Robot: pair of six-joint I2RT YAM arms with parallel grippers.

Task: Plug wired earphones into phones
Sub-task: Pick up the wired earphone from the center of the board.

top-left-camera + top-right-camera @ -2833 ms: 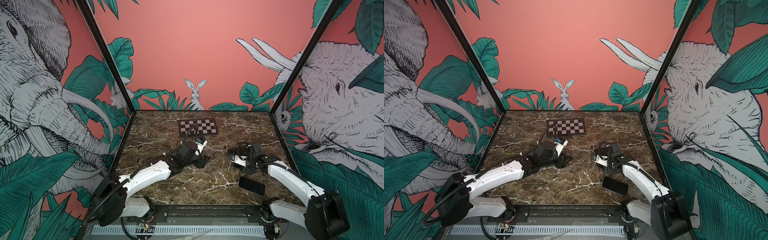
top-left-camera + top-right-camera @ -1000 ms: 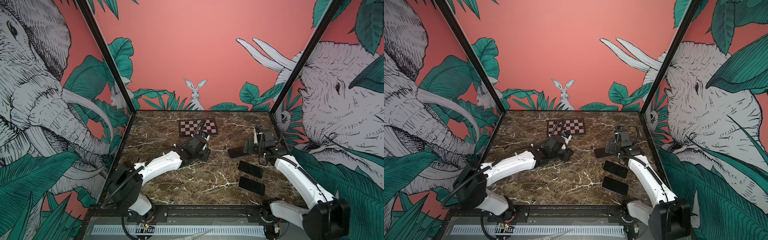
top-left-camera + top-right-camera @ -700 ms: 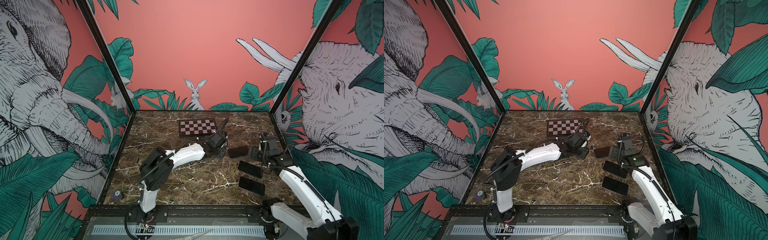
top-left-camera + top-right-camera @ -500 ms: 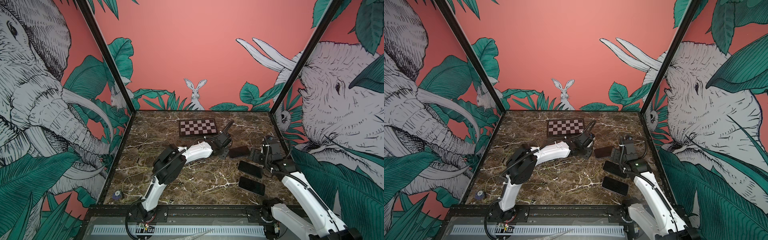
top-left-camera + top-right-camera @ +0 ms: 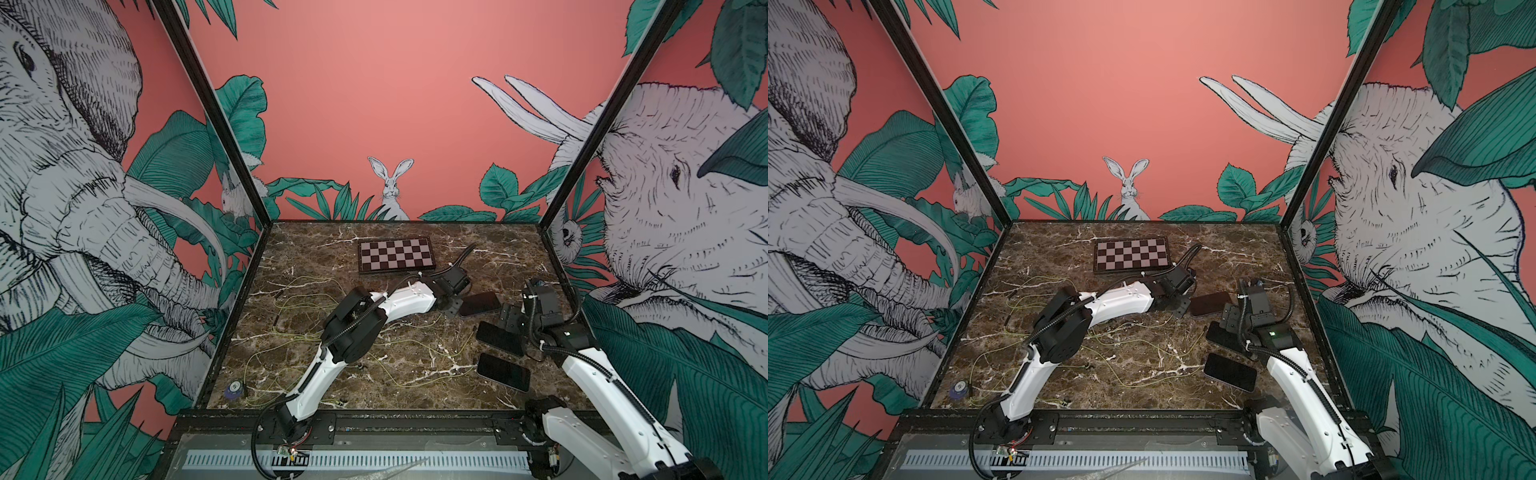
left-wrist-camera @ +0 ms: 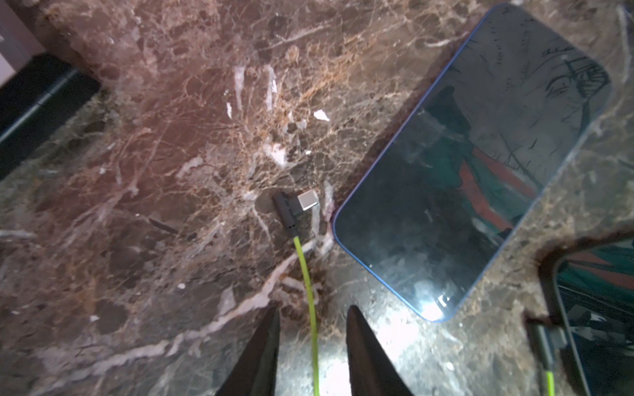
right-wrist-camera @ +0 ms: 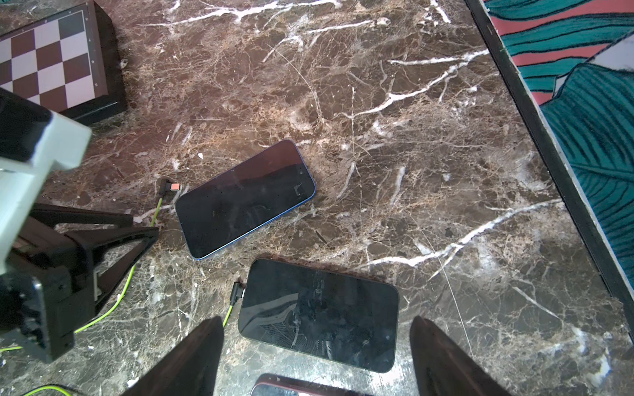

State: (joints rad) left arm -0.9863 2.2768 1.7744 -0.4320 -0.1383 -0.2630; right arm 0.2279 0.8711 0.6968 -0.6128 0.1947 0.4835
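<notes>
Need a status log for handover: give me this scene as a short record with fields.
far phone: lying flat, blue-edged, nothing plugged in
loose plug: lying just off the far phone's corner, not inserted
left gripper: open, straddling the loose plug's cord, not clamping it
middle phone: plug at its short edge, seemingly inserted
near phone: lying flat; whether plugged, cannot tell
right gripper: open wide above the middle phone
checkerboard: at the back
</notes>
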